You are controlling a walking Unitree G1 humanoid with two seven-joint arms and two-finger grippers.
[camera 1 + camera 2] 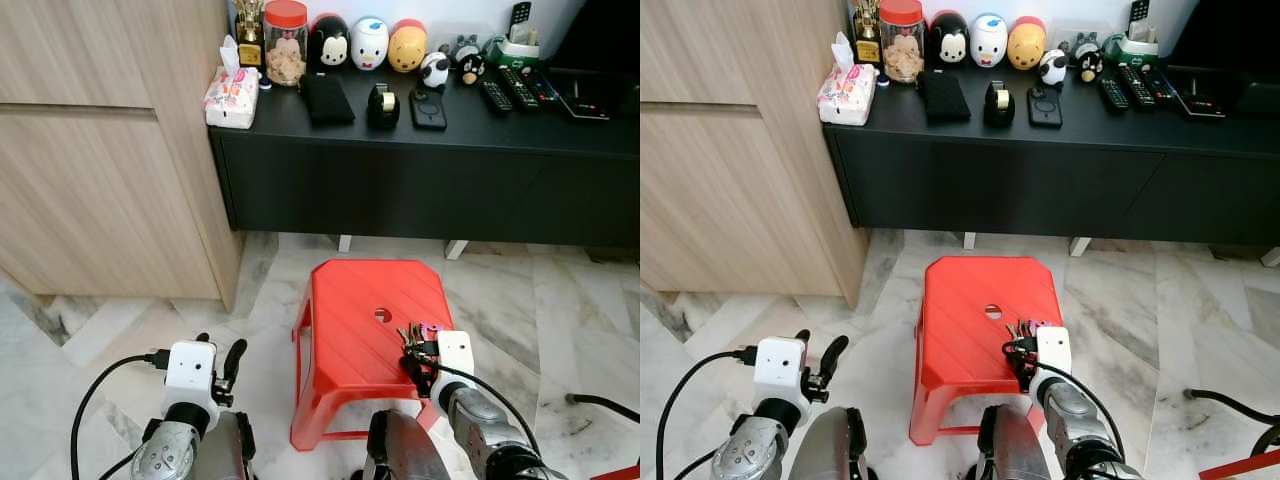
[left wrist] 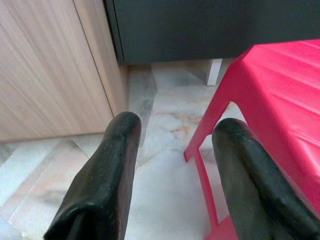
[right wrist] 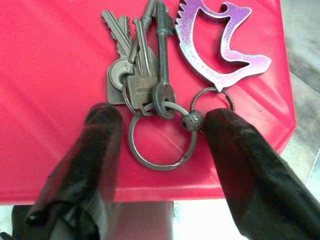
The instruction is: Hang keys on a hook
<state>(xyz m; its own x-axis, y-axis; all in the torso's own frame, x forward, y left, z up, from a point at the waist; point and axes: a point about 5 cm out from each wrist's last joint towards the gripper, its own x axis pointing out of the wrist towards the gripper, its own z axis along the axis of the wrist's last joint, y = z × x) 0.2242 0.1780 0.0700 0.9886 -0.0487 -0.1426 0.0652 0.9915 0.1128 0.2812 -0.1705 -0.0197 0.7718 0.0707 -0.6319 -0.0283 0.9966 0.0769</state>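
While the right gripper (image 3: 160, 125) is hovering low over the near right corner of the red stool (image 1: 355, 330), its two black fingers (image 3: 100, 150) are standing spread, one on each side of the keys (image 3: 142, 80). These keys are lying flat on the stool top, joined by a metal ring (image 3: 160, 147) to a purple metal charm (image 3: 220, 42), near the stool's right edge. Neither finger is pinching the bunch. Beside the stool's left side, the left gripper (image 2: 175, 150) is hanging above the marble floor (image 2: 165, 125), fingers spread and holding nothing. Beyond the stool, a black cabinet (image 1: 420, 190) is standing against the wall.
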